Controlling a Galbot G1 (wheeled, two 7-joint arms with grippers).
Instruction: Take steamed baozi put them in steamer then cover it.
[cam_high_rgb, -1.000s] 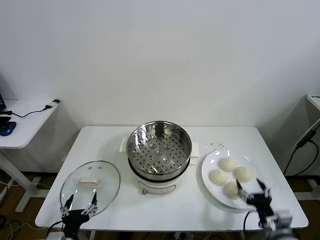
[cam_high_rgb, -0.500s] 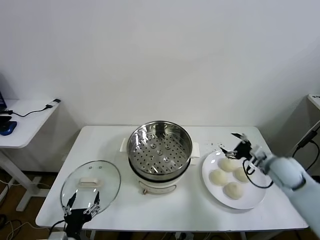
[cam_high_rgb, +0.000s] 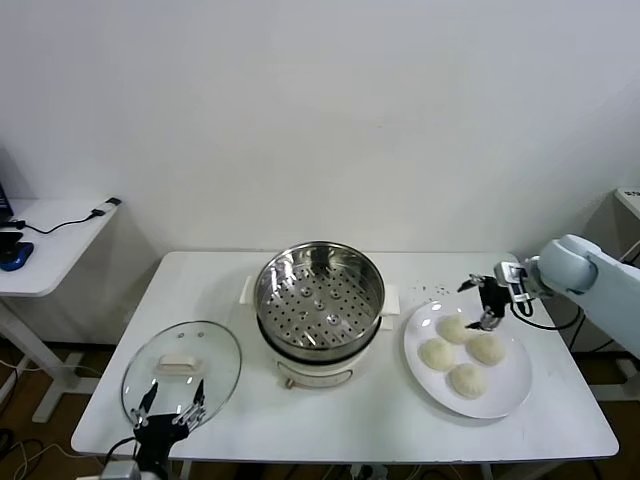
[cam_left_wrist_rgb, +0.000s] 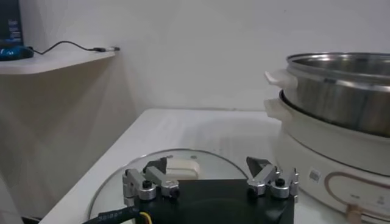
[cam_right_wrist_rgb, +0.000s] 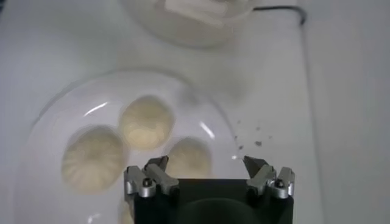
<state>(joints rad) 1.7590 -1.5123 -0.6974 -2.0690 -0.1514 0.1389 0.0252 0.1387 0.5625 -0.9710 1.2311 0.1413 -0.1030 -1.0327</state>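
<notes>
a plain white wall (cam_high_rgb: 320, 110) backs a white rectangular table (cam_high_rgb: 300, 415), with a smaller white side desk (cam_high_rgb: 45, 250) carrying a black cable (cam_high_rgb: 70, 222) off to the left.

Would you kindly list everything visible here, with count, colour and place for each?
steamed baozi: four, cream-white, together on the plate.
plate: one, white, table's right side.
steamer: one, shiny steel pot with perforated floor on a white base, table centre, no baozi inside, uncovered.
glass lid: one, clear with white handle, lying flat on the table's left front.
table: one, white, holding all of the above.
side desk: one, white, far left, with a dark cable on it.
right gripper: one, black, open, above the plate's far edge near the baozi.
left gripper: one, black, open, low at the table's front edge by the glass lid.
</notes>
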